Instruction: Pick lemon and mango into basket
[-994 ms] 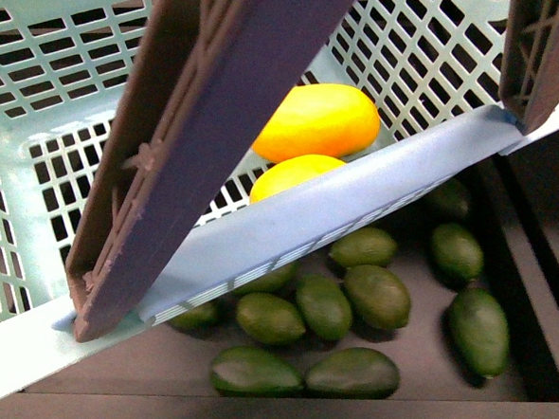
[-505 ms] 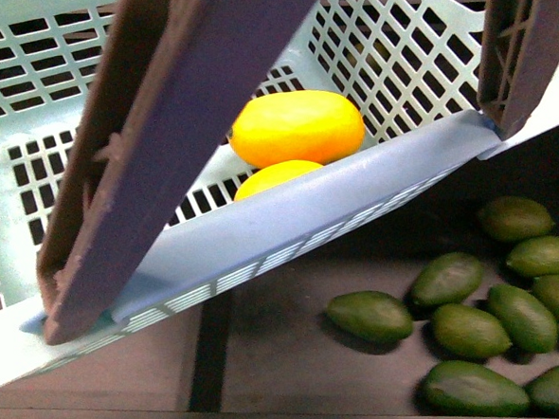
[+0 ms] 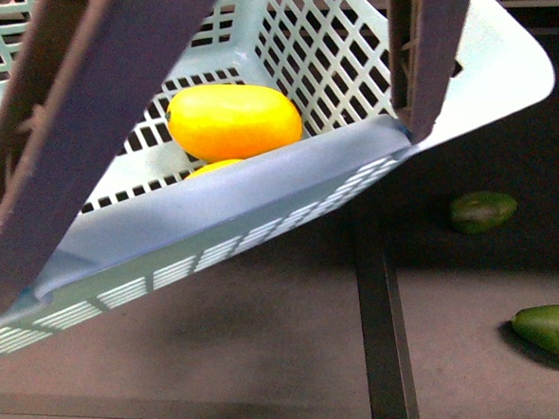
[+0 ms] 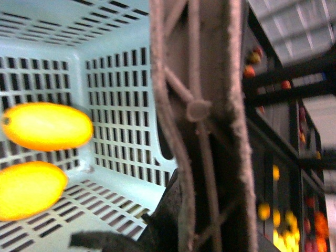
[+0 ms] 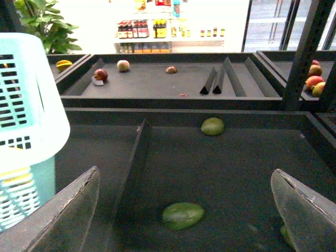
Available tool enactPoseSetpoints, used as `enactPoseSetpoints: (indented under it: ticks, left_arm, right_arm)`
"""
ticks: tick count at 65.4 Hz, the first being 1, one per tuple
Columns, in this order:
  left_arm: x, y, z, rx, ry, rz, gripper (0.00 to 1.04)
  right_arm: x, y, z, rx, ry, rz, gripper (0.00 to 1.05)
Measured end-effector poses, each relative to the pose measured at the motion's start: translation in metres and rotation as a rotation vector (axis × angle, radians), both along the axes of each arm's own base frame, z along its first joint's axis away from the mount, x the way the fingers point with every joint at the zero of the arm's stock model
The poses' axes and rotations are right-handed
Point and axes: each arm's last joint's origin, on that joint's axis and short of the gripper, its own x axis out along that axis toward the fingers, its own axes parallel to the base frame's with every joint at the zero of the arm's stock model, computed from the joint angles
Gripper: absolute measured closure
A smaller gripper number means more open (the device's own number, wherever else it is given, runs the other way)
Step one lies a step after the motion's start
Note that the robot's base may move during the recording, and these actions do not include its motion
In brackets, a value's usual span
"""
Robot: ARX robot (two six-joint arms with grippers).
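The mint-teal basket (image 3: 327,55) hangs tilted and fills the upper front view, its brown handle (image 3: 63,156) crossing in front. The mango (image 3: 234,120) lies inside on the slotted floor. The lemon (image 3: 215,166) lies just below it, mostly hidden behind the near rim. In the left wrist view both yellow fruits lie in the basket (image 4: 121,105), one fruit (image 4: 47,126) above the other fruit (image 4: 29,189). My left gripper (image 4: 191,223) is shut on the handle (image 4: 199,110). My right gripper (image 5: 184,210) is open and empty above a dark bin.
Dark display bins with dividers (image 3: 376,317) lie below the basket. Green oval fruits lie loose in them (image 3: 482,210), (image 3: 556,330), (image 5: 182,215), (image 5: 212,126). Further bins with red fruits (image 5: 100,74) and shop shelves stand behind.
The basket has shifted left and up in the front view, with both yellow fruits still inside. The cluster of green fruits has gone out of view to the right; only two remain visible.
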Motion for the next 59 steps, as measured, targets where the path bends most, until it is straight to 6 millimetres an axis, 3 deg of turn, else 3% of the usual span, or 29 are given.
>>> enactPoseSetpoints:
  ticks: [6, 17, 27, 44, 59]
  left_arm:
    - [0.016, 0.000, -0.007, -0.073, 0.003, 0.333, 1.00]
    - [0.066, 0.016, -0.019, -0.119, -0.017, 0.537, 1.00]
    - [0.102, 0.018, -0.037, -0.174, 0.002, 0.589, 1.00]
    - [0.153, 0.004, -0.099, -0.217, 0.144, 0.566, 1.00]
    - [0.187, 0.021, -0.143, -0.221, 0.188, 0.632, 1.01]
  right_arm:
    - [0.000, 0.000, 0.000, 0.000, 0.000, 0.001, 0.09]
    - [0.000, 0.000, 0.000, 0.000, 0.000, -0.002, 0.09]
    - [0.000, 0.000, 0.000, 0.000, 0.000, 0.000, 0.09]
    - [0.000, 0.000, 0.000, 0.000, 0.000, 0.000, 0.09]
    - [0.000, 0.000, 0.000, 0.000, 0.000, 0.000, 0.09]
